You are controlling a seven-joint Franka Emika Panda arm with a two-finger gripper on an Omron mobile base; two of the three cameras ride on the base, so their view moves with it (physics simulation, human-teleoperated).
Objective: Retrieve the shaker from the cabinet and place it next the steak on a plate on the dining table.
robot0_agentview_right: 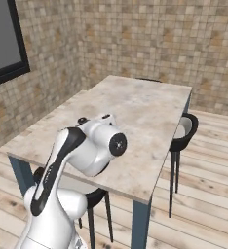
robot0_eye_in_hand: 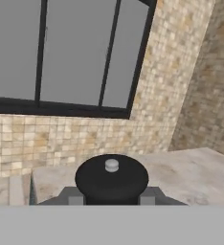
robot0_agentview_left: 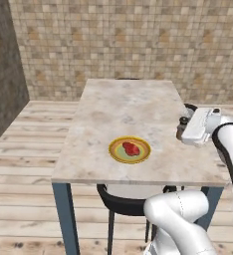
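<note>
Tool (robot0_agentview_left: 182, 130) clamped on shaker (robot0_agentview_left: 181, 127), dark cap between fingertips (robot0_eye_in_hand: 76, 200) (hand view). Shaker held above right edge of bench (robot0_agentview_left: 113, 107), well apart from plate (robot0_agentview_left: 115, 151). Steak (robot0_agentview_left: 131, 149) lies on plate, near bench's front edge.

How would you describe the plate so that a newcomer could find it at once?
Start at the dining table with the pale marbled top and blue-grey legs, standing before the tiled wall. Near its front edge lies the plate, round and flat. Its yellow-orange rim, greenish centre and the small red steak on it set it apart from the bare tabletop.
</note>
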